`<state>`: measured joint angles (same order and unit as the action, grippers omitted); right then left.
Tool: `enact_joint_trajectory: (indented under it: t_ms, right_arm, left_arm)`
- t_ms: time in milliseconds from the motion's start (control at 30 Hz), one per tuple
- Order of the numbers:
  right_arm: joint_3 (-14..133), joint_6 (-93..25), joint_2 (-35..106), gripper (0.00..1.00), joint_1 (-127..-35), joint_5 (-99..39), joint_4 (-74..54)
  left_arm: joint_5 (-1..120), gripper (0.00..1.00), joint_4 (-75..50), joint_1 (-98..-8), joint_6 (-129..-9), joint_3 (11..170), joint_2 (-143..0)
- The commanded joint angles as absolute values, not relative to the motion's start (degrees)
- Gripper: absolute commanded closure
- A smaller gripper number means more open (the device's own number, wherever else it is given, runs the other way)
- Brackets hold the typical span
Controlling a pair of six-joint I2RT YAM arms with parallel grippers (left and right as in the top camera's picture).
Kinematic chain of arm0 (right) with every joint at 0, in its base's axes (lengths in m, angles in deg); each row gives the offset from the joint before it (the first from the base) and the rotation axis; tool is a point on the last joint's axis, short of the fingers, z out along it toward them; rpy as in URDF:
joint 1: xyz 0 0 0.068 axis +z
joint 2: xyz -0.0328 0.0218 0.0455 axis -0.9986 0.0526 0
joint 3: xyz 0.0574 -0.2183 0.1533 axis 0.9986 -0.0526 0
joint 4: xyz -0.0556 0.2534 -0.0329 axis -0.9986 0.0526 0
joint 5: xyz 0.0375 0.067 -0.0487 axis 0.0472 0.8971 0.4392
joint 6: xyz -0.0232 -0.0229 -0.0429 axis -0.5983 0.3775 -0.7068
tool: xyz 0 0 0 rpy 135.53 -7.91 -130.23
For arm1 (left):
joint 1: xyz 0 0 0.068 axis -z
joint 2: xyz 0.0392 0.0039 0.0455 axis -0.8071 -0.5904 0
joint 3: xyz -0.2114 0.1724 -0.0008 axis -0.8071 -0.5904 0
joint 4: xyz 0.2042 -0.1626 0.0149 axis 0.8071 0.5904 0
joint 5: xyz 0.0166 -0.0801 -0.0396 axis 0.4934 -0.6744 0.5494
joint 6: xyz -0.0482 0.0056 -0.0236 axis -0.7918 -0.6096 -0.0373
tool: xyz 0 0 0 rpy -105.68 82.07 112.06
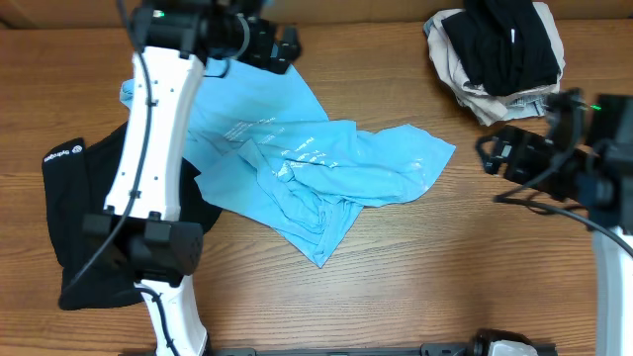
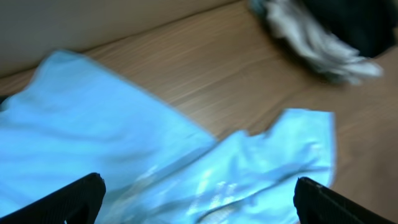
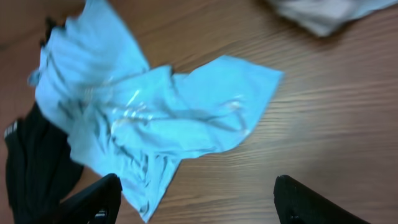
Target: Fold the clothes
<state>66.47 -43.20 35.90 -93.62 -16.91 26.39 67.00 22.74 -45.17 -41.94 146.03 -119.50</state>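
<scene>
The shirt point(image 1: 316, 168) lies left-to-right — our left gripper point(image 1: 280, 47), jaws apart, hovers at its far-left corner; our right gripper point(image 1: 495, 158), also apart, stands off.

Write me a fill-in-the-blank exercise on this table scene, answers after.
The crumpled T-shirt in the middle is light ____.
The black garment at the left bears a small ____ logo.
The left fingers and right fingers stand ____, holding nothing.
The pile at the far right has a ____ garment on top.
Missing: blue; white; open; black.
</scene>
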Motion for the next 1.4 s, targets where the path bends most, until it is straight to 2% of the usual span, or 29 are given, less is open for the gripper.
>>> enact_joint_trajectory:
  t_ms: [0,167,400,567,833,1100,1367]
  right_arm:
    - [67.5,-41.8,40.0,0.18,-86.8,-15.9,23.7]
    - [67.5,-38.7,47.1,0.18,-77.1,-16.0,16.9]
    - [67.5,-33.8,61.6,0.2,-63.7,-20.0,2.3]
    - [67.5,-31.6,70.4,0.23,-57.5,-22.0,-5.7]
    - [67.5,-31.3,76.6,0.23,-49.7,-22.8,-15.8]
    - [67.5,-31.4,81.2,0.25,-44.2,-29.8,-26.5]
    - [67.5,-31.3,86.3,0.33,-43.9,-34.0,-33.7]
  left_arm:
    - [73.4,0.0,24.4,-48.1,-38.6,146.7,-118.6]
    - [79.1,0.0,25.3,-51.4,-38.5,146.7,-120.0]
    - [78.9,0.0,27.0,-58.1,-38.9,146.6,-122.5]
    - [78.8,0.0,26.7,-61.3,-39.0,146.6,-122.7]
    - [78.9,0.0,26.4,-62.8,-38.9,146.2,-122.7]
    - [79.0,0.0,25.5,-62.8,-38.9,144.5,-122.7]
    - [79.1,0.0,25.5,-62.8,-38.9,144.3,-122.7]
